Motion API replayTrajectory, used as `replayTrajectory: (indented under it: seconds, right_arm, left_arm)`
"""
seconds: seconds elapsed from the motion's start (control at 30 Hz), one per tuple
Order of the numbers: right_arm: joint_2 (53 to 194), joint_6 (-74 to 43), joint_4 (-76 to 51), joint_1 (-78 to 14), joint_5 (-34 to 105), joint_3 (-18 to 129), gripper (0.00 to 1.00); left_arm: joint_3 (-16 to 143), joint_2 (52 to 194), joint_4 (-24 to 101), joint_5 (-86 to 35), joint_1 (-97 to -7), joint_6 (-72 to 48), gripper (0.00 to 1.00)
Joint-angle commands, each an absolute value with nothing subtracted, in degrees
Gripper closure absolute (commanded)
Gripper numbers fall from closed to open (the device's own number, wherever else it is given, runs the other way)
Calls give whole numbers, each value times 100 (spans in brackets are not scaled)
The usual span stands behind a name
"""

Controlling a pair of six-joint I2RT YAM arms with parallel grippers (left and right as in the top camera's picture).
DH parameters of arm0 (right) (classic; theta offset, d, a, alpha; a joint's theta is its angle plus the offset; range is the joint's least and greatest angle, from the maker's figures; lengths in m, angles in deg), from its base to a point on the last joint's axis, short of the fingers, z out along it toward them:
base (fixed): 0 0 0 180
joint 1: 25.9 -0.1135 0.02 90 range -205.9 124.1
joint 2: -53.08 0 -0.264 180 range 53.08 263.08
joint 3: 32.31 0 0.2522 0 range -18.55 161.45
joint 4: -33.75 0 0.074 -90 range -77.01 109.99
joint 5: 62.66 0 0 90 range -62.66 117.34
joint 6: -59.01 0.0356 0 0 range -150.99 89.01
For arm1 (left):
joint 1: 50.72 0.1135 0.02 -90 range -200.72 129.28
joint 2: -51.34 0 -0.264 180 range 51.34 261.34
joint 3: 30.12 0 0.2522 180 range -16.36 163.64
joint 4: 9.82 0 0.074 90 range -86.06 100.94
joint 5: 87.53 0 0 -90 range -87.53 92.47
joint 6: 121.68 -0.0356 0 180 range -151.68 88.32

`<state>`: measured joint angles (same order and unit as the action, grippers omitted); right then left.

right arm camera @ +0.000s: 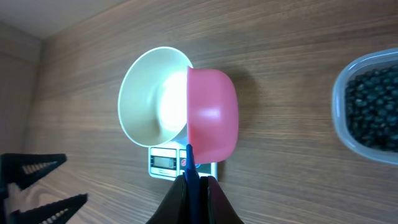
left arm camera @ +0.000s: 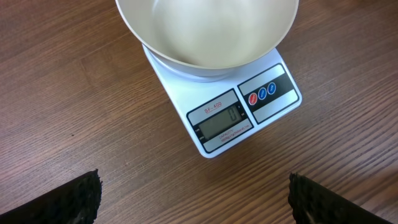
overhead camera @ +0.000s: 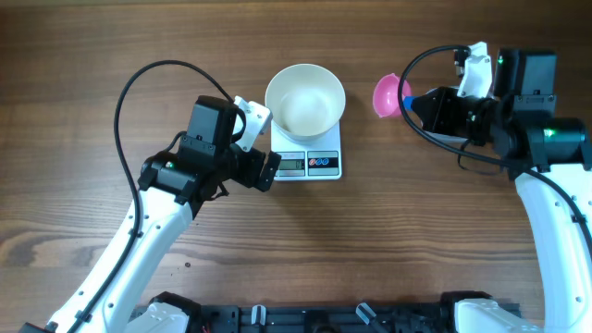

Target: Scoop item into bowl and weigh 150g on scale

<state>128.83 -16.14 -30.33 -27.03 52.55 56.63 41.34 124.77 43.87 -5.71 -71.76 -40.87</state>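
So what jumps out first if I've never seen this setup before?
The bright pink scoop, pinched by its blue handle in the right arm's fingers, stands out right of centre. Next, the empty white bowl sits on the small white scale mid-table. In the right wrist view only, a clear tub of black beads shows at the picture's right edge.

White bowl [overhead camera: 305, 97], white scale [overhead camera: 334, 139], grey display [overhead camera: 290, 165], pink scoop [overhead camera: 388, 95], blue handle [right arm camera: 191, 167], black beads [right arm camera: 373, 109], brown wood-grain table [overhead camera: 416, 240]

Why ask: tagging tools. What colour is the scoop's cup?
Pink scoop cup, clearest in the right wrist view.
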Motion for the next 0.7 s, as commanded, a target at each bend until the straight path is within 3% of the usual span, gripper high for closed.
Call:
replayTrajectory:
  seconds: [0.0,0.67]
  right_arm:
    - [12775,-1815,-2996,-2701,4676,5759,96]
    - [12789,-1399,-2826,-2567,3994,5864,96]
  left_arm:
    - [4096,12409,4389,-536,-7143,-4159,0]
    - [4096,12409,4389,-536,-7143,-4159,0]
